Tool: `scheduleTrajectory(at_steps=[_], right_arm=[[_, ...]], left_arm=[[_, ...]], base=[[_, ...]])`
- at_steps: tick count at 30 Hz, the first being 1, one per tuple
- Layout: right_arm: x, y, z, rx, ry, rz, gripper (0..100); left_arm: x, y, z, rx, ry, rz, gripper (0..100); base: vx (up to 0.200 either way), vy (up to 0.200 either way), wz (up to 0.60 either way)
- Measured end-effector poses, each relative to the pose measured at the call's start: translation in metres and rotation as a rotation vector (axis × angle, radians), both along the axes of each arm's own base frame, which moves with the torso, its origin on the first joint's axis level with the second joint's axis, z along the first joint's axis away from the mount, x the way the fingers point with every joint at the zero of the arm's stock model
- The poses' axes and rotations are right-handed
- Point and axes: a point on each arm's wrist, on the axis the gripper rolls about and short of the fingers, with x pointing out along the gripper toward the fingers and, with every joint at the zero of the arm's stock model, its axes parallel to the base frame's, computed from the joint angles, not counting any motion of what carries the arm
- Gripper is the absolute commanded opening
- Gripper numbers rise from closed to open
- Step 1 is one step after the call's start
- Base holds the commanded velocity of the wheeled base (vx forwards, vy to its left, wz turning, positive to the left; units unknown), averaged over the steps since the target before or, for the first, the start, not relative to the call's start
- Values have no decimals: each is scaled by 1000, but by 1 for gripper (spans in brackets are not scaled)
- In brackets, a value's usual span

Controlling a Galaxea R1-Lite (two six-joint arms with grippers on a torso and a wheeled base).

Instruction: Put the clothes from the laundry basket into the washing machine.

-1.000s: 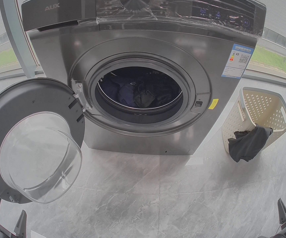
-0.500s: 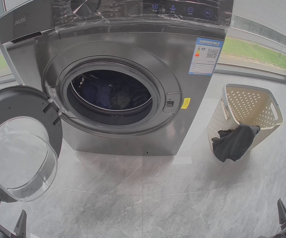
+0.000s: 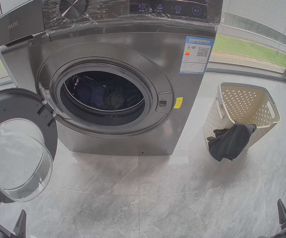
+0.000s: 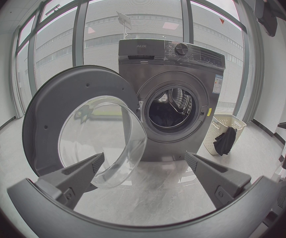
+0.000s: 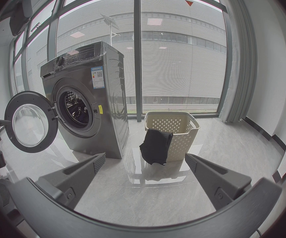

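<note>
One dark garment [image 3: 230, 143] hangs over the laundry basket [image 3: 243, 84] rim, near the washing machine [image 3: 116, 47]. Left gripper [image 4: 143, 155] and right gripper [image 5: 144, 156] gape, empty.

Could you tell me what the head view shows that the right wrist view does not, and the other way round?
Head view: the lit touch icons on the control panel and a grass strip outside. Right wrist view: the side panel of the washing machine and a white wall. Shared: the machine itself, its open door, and the laundry basket with a dark garment draped over its rim.
</note>
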Motion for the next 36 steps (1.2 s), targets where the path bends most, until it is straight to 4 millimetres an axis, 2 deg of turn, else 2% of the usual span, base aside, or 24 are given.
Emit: scheduleTrajectory(at_steps=[36], right_arm=[[0,0,0,-1,1,0,100]], left_arm=[[0,0,0,-6,1,5,100]], base=[[0,-200,0]])
